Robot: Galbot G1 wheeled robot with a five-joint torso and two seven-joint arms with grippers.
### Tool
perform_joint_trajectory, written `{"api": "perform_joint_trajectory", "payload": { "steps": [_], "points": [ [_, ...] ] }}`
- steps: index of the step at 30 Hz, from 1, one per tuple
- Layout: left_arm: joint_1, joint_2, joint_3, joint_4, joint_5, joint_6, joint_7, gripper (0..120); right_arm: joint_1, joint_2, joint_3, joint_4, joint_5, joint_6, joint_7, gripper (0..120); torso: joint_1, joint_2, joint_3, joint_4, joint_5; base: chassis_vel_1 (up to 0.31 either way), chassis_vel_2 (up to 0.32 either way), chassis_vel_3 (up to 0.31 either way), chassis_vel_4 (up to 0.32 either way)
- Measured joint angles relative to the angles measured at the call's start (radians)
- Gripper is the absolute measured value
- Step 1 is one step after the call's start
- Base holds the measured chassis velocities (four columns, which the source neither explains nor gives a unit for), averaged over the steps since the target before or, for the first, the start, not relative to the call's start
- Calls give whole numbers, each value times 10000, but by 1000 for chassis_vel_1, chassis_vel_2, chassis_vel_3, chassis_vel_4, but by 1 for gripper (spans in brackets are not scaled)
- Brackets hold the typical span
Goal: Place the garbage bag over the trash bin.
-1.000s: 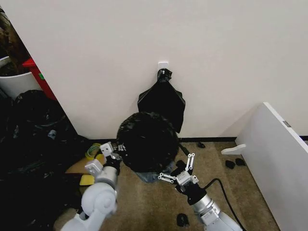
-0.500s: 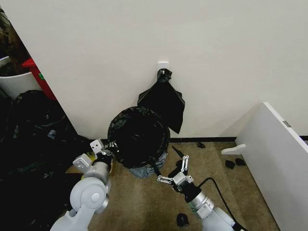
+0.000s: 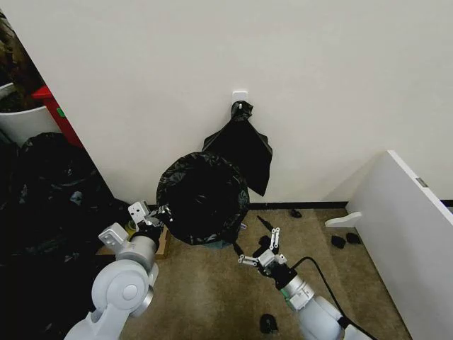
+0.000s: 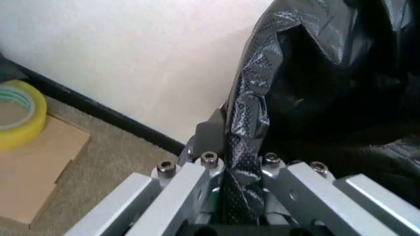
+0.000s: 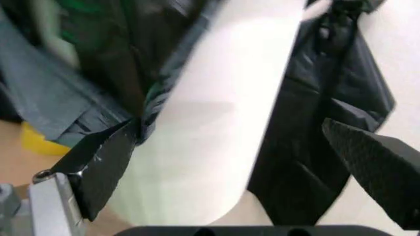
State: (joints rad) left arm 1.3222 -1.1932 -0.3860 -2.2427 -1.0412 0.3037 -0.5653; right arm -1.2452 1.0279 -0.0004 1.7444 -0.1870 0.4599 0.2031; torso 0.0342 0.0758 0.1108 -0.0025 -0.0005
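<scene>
L gripper (image 3: 161,214) clamped shut — arm reaching fwd; R gripper (image 3: 259,248) fingers spread wide.

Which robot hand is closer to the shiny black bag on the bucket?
The left. The left gripper is pinching the garbage bag at its side edge. The right gripper is open, down on the floor side, one finger against the bag's rim.

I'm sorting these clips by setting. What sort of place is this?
Probably an indoor utility or storage corner: a bare wall with black baseboard, carpet floor, a heap of black bags, and a garbage bag held by the left hand.
</scene>
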Motion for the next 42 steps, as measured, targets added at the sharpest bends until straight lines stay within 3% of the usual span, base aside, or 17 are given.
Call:
{"api": "perform_joint_trajectory", "payload": {
  "steps": [9,17,22,28,33,36,42],
  "points": [
    [-5,36,1,152,114,148,-29,0,-4,-92,465,-108,195,-151,725,100,0,0,0,-1,-3,0,0,0,0],
    [-97,-5,16,294,448,-51,146,0,-358,-198,549,317,614,-910,1790,100,0,0,0,-1,-1,0,0,0,0],
    [-42,127,73,658,1486,-1135,727,0,-643,-224,435,2004,2725,-1997,2893,100,0,0,-1,1,-1,0,0,0,0],
    [48,130,377,883,2431,-1993,1155,0,-711,-253,196,3239,4143,-2169,3013,100,0,0,-1,1,-3,0,0,0,0],
    [97,48,652,865,2882,-2224,1241,0,-735,-320,-16,3444,3615,-2105,2639,100,0,0,-1,0,-1,0,0,0,0],
    [210,-53,925,1046,3983,-2970,1481,0,-786,-283,-281,3462,1691,-3295,3109,100,0,0,-1,-2,0,0,0,0,0],
    [327,-82,1064,1134,4544,-3397,1621,0,-775,-248,-529,3537,1374,-3857,3355,100,0,0,-1,2,0,0,0,0,0]
  ]
}}
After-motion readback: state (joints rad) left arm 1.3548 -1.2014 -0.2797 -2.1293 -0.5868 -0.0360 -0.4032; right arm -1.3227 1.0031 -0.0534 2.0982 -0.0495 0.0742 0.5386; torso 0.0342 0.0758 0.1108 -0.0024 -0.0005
